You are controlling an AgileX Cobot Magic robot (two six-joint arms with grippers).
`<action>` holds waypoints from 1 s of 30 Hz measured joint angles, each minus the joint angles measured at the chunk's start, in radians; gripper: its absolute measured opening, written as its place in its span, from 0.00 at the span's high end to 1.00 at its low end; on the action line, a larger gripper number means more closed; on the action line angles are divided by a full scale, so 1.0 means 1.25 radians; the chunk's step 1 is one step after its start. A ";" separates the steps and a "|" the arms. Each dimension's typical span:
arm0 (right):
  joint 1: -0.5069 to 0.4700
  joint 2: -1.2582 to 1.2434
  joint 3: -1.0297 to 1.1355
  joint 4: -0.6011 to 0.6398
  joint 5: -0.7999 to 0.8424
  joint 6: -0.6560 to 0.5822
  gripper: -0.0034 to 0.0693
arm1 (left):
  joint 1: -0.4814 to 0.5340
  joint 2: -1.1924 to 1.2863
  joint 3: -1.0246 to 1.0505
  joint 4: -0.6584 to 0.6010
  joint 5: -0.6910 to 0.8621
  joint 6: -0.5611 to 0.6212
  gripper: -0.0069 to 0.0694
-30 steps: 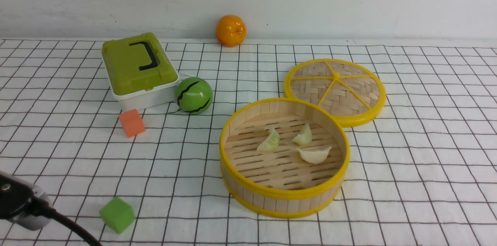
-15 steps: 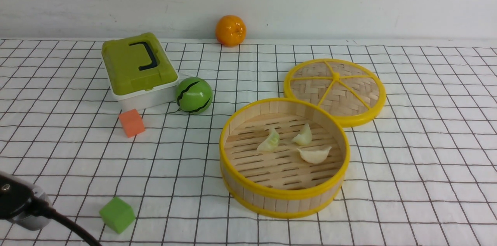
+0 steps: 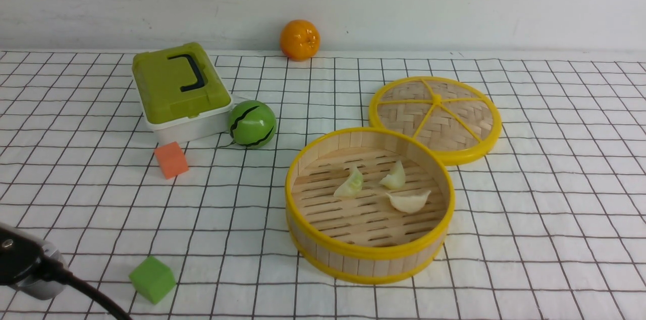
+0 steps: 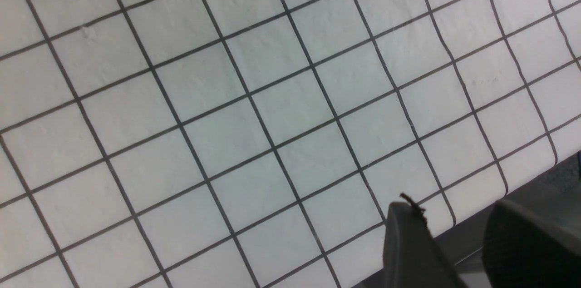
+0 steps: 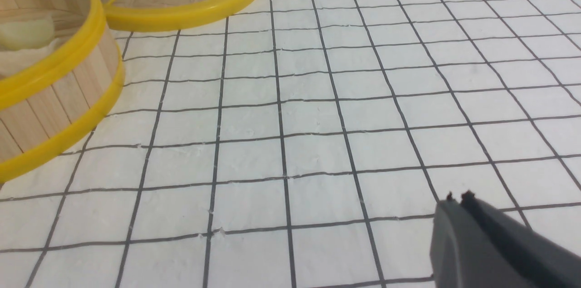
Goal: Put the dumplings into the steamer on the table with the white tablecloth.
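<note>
Three pale dumplings lie on the slatted floor of the steamer: one at the left, one behind, one at the right. The steamer stands on the white tablecloth covering the table. In the right wrist view the steamer's wall shows with two dumplings inside. My left gripper hangs open and empty over the table's near edge. My right gripper is shut with nothing in it, low over bare cloth to the right of the steamer.
The steamer's woven lid lies flat behind it. A green box, a green striped ball, an orange cube, a green cube and an orange sit on the left and back. My left arm's wrist shows at bottom left.
</note>
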 joint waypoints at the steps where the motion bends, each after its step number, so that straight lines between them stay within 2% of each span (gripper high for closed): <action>1: 0.000 0.000 0.000 0.000 0.000 0.000 0.97 | 0.000 0.000 0.000 0.000 0.000 0.000 0.60; 14: 0.000 0.000 0.000 0.000 0.000 0.000 0.95 | 0.000 -0.020 0.000 0.009 -0.003 0.000 0.60; 19: 0.000 0.000 0.000 0.000 0.000 0.000 0.94 | 0.000 -0.092 0.005 0.062 -0.092 -0.004 0.64; 22: 0.000 0.000 0.000 0.000 0.000 0.000 0.93 | 0.023 -0.184 0.049 0.135 -0.299 -0.006 0.77; 23: 0.000 0.000 0.000 0.000 0.000 0.000 0.93 | 0.023 -0.190 0.049 0.139 -0.299 -0.006 0.78; 25: 0.000 0.000 0.000 0.000 0.001 0.000 0.93 | 0.078 -0.260 0.126 0.171 -0.491 -0.020 0.91; 27: 0.000 0.000 0.000 0.000 0.001 0.000 0.93 | 0.142 -0.319 0.211 0.173 -0.661 -0.042 0.93; 30: 0.000 0.000 0.000 0.000 0.001 0.000 0.92 | 0.230 -0.378 0.316 0.151 -0.838 -0.085 0.93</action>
